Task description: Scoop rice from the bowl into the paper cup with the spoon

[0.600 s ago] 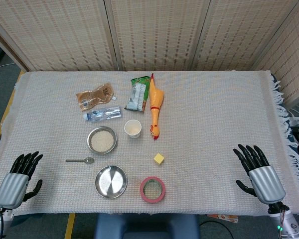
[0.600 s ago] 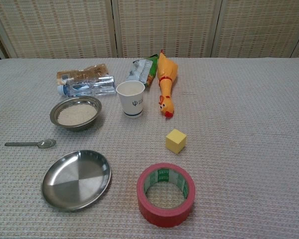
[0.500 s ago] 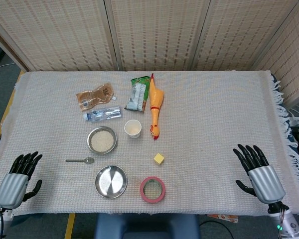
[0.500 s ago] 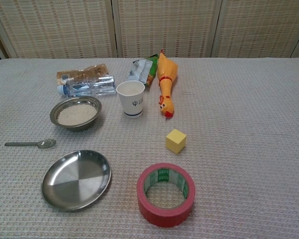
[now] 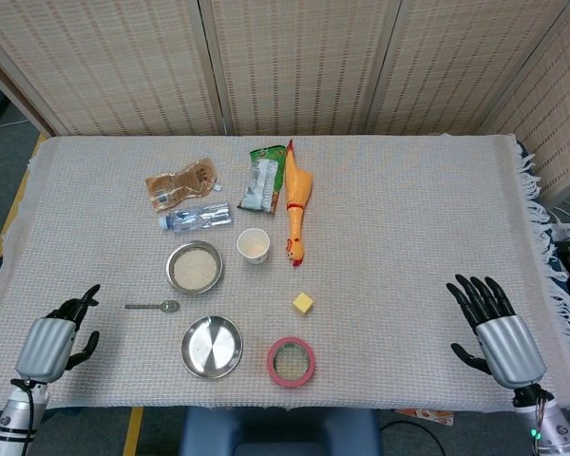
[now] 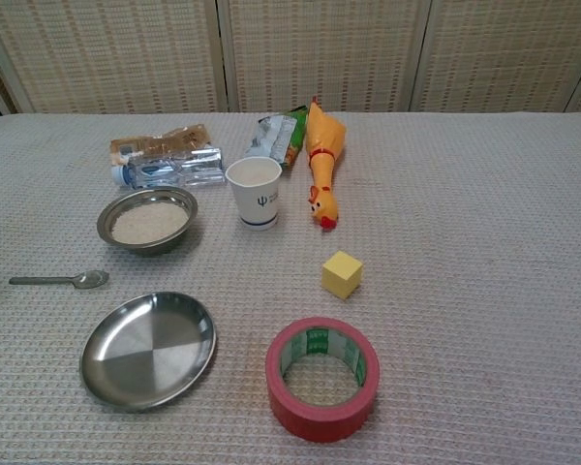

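A steel bowl of white rice (image 5: 194, 267) (image 6: 149, 220) sits left of centre. Just to its right stands the white paper cup (image 5: 253, 245) (image 6: 254, 191), upright. The metal spoon (image 5: 154, 307) (image 6: 60, 281) lies flat on the cloth in front of the bowl, its bowl end pointing right. My left hand (image 5: 55, 340) is at the near left edge, to the left of the spoon and apart from it, fingers half curled and holding nothing. Far from these things, at the near right edge, my right hand (image 5: 494, 332) is open and empty. The chest view shows neither hand.
An empty steel plate (image 5: 211, 347) (image 6: 148, 349) and a red tape roll (image 5: 291, 362) (image 6: 321, 376) lie at the front. A yellow cube (image 5: 303, 303), a rubber chicken (image 5: 295, 202), a water bottle (image 5: 195, 218) and snack packets (image 5: 180, 183) surround the cup. A woven cloth (image 5: 408, 218) covers the table.
My left hand has shifted right toward the spoon and turned, its fingers now pointing more to the right. The right hand and all objects stay put.
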Robot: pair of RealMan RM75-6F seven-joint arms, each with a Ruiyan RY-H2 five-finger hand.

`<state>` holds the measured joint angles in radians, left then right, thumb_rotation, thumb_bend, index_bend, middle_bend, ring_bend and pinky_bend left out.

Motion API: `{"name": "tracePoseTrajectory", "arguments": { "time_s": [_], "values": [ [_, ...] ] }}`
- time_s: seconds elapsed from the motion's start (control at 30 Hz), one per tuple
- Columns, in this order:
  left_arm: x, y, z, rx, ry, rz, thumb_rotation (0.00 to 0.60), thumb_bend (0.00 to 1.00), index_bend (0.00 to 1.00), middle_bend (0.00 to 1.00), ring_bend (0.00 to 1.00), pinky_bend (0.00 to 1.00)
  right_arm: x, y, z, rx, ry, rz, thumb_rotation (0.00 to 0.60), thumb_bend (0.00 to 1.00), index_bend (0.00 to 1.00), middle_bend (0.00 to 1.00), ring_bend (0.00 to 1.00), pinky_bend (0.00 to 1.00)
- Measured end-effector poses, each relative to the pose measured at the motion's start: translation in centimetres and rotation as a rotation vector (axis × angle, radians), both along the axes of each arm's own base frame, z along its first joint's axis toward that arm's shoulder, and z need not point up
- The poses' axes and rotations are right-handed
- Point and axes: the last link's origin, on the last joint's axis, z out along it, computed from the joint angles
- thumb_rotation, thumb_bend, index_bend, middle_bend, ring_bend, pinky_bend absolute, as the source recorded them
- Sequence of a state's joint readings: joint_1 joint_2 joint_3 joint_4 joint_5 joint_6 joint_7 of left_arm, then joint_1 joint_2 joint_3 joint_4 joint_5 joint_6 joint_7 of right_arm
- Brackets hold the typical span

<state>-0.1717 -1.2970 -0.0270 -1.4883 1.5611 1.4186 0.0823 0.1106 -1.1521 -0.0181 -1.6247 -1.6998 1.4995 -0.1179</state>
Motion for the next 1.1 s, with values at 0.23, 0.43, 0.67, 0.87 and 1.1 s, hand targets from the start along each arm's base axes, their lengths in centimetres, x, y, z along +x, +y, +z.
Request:
{"name": "tracePoseTrajectory", "arguments": {
  "time_s": [0.23, 0.43, 0.67, 0.87, 1.1],
  "values": [
    [0.6, 2.9, -2.4, 0.003, 0.061, 0.004, 0.6, 0.45, 0.4, 1.0, 0.99, 1.0, -0.1, -0.2, -0.2, 0.001, 0.005, -0.013, 0.6, 0.09, 0.0, 0.0, 0.0, 0.0],
    [0.4, 4.5, -4.0, -0.006, 0.095, 0.015, 0.6, 0.45, 0.44, 1.0, 1.0, 1.0, -0.1, -0.3, -0.5, 0.01, 0.011, -0.02, 0.6, 0.09, 0.0, 0.0, 0.0, 0.0],
    [-0.7, 5.4, -5.8, -0.039, 0.124, 0.059, 0.6, 0.43, 0.44, 1.0, 1.0, 1.0, -0.2, -0.3, -0.4, 0.009, 0.008, -0.022, 0.6, 0.09, 0.0, 0.0, 0.0, 0.0],
    [-1.2, 5.9, -7.2, -0.046, 0.157, 0.057, 0.6, 0.43, 0.43, 1.0, 1.0, 1.0, -0.2, -0.4, -0.5, 0.017, 0.006, -0.023, 0.6, 0.09, 0.0, 0.0, 0.0, 0.0],
    [-1.6, 6.4, -8.6, -0.051, 0.202, 0.047, 0.6, 0.42, 0.4, 1.0, 1.0, 1.0, -0.1, -0.2, -0.4, 0.022, 0.003, -0.023, 0.6, 0.09, 0.0, 0.0, 0.0, 0.0]
  ]
}}
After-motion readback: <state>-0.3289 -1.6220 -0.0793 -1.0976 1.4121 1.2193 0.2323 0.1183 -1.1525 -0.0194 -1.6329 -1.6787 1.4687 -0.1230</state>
